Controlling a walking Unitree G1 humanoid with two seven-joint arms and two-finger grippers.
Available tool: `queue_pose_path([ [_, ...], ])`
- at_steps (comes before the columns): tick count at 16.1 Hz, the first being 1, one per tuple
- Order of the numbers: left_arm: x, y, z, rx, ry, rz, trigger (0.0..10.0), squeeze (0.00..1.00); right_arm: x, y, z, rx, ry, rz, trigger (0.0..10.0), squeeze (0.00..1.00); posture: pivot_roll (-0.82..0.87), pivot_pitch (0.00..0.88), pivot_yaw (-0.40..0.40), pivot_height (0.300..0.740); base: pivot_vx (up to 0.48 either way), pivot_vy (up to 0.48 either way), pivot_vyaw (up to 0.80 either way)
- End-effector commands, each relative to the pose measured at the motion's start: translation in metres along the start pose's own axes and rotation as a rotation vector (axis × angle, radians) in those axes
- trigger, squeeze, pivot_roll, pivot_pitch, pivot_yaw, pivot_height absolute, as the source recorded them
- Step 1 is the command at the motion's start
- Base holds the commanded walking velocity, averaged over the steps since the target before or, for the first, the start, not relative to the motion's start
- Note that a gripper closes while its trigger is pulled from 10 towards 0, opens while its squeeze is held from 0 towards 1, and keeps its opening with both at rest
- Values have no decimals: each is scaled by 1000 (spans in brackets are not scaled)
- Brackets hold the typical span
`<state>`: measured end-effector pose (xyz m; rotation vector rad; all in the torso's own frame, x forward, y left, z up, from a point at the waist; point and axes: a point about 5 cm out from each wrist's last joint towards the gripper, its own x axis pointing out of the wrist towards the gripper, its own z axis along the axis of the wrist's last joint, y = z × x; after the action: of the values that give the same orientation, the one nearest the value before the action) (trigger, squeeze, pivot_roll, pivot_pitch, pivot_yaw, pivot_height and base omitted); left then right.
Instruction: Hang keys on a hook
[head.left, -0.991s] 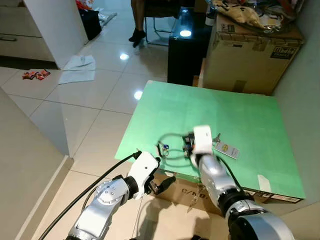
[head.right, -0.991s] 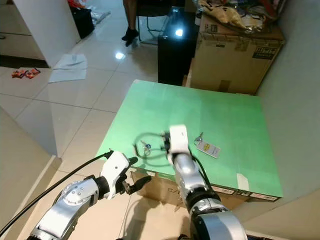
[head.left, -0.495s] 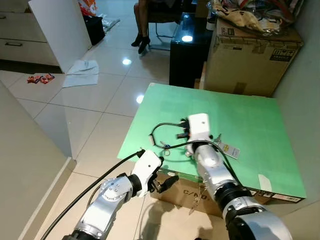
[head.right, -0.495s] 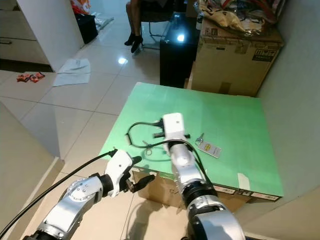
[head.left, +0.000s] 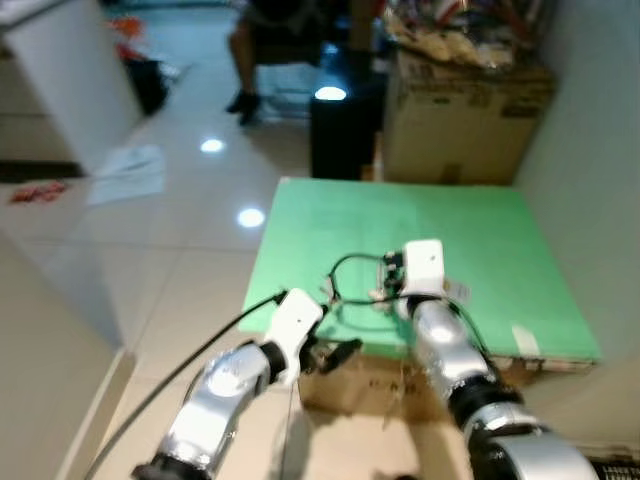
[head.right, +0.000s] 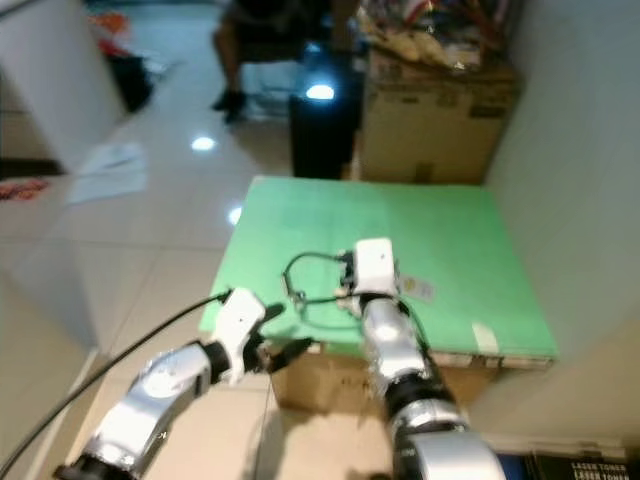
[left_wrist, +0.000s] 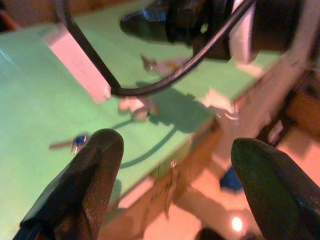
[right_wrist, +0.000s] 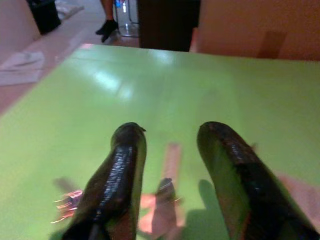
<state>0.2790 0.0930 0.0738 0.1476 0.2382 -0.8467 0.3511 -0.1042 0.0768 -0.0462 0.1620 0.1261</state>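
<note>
- Between the parted fingers of the right gripper (right_wrist: 172, 185), the right wrist view shows the hook (right_wrist: 165, 192) lying on the green worktop (right_wrist: 165, 90), blurred, nothing gripped.
- Off the worktop's near edge hangs the left gripper (left_wrist: 170, 185), fingers spread wide and empty; past them, its wrist view catches a small key piece (left_wrist: 75, 143) and a black cable (left_wrist: 165, 80).
- From the head, the left gripper sits at that near edge and the right one farther in over the worktop, with a white tag (head.left: 458, 290) just beside the right one.
- Beyond the worktop stand a cardboard box (head.left: 460, 125) and a seated person's legs (head.left: 245, 70).
</note>
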Motion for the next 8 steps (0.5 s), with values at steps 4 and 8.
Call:
queue_pose_path([
  [4, 3, 1, 3, 31, -15, 20, 10000, 0, -1, -5, -2, 14, 4, -16, 10000, 1000, -152, 98, 80, 740, 0, 240, -761],
  [8, 3, 9, 3, 62, -26, 117, 10000, 0, -4, -4, -5, 22, 1, -13, 10000, 1000, -146, 97, 73, 740, 0, 0, -770],
])
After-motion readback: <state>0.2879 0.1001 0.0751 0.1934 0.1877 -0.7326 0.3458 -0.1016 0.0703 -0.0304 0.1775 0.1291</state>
